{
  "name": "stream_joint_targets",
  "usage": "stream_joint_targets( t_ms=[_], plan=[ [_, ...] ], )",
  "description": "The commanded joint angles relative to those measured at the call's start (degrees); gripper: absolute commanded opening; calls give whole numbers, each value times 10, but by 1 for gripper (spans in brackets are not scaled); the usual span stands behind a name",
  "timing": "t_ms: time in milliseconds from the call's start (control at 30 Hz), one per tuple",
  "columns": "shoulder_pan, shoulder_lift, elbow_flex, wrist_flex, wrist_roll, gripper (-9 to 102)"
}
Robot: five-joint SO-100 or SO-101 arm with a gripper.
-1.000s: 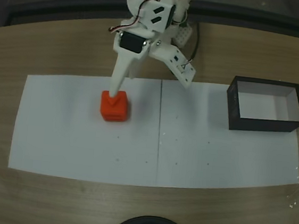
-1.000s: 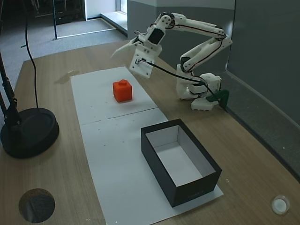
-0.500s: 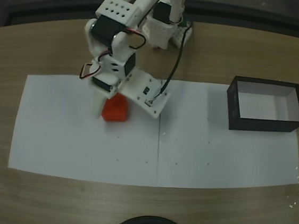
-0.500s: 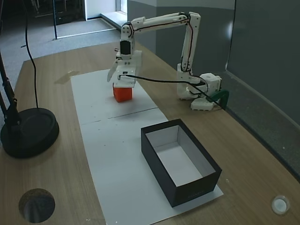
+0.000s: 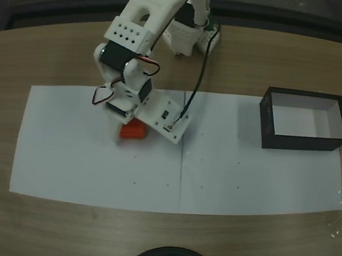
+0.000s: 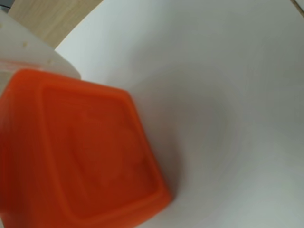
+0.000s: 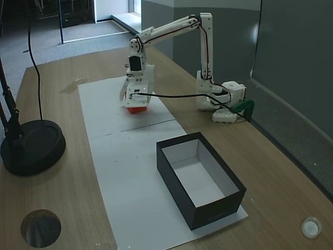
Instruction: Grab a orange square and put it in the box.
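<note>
- In the wrist view, the small bright orange-red cube with rounded edges fills the lower left, sitting on white paper, with one white plastic finger touching its far side.
- In a fixed view, the rectangular open-topped box with black outer walls and a white inside stands empty on the near end of the paper, well apart from the cube.
- The white two-finger gripper is down over the cube, fingers on either side; whether they clamp it cannot be told.
- A round black base rests on the wooden table.
</note>
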Motion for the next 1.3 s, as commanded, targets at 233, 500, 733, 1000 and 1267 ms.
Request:
stream_joint_targets(
  t_ms=[233,500,733,1000,1267],
  plan=[
    [-47,32,-85,45,0,10],
    [-272,185,-366,247,14,10],
    [-586,250,-468,293,11,10],
    [-695,183,-468,285,11,10],
    [-751,92,-468,247,15,10]
  ],
)
